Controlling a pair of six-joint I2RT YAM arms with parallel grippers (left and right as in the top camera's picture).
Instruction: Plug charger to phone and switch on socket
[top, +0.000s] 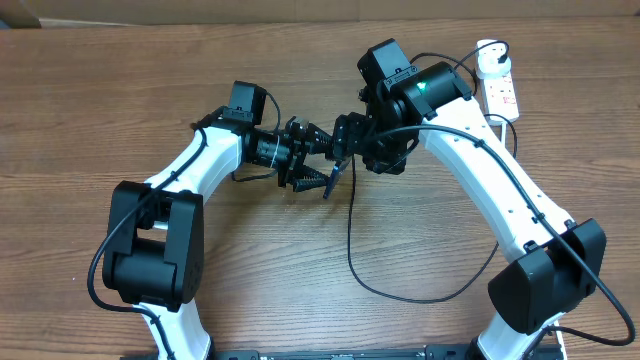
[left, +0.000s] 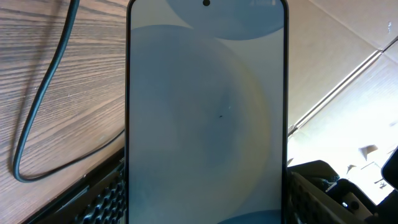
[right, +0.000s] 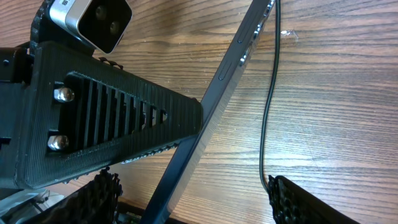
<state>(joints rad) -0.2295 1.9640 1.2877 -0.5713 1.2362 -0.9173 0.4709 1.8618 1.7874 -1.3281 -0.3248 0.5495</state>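
Observation:
The phone (left: 205, 112) fills the left wrist view, its light blue screen facing the camera and its dark edges against both pads. My left gripper (top: 312, 168) is shut on it and holds it above the table. In the right wrist view the phone (right: 227, 81) shows edge-on and slanted, passing between the wide-open fingers of my right gripper (right: 202, 205) without touching them. The charger's thin black cable (top: 350, 230) lies looped on the wood, and the cable (right: 266, 124) runs down beside my right gripper's right finger (right: 305, 202). Its tip is hidden. The socket (top: 499, 85) lies at the far right.
The wooden table (top: 120, 90) carries both arms, which meet near its middle. My left gripper's ribbed finger (right: 112, 124) crosses the right wrist view close to my right gripper. The cable's loop (top: 420, 295) trails toward the table's front right.

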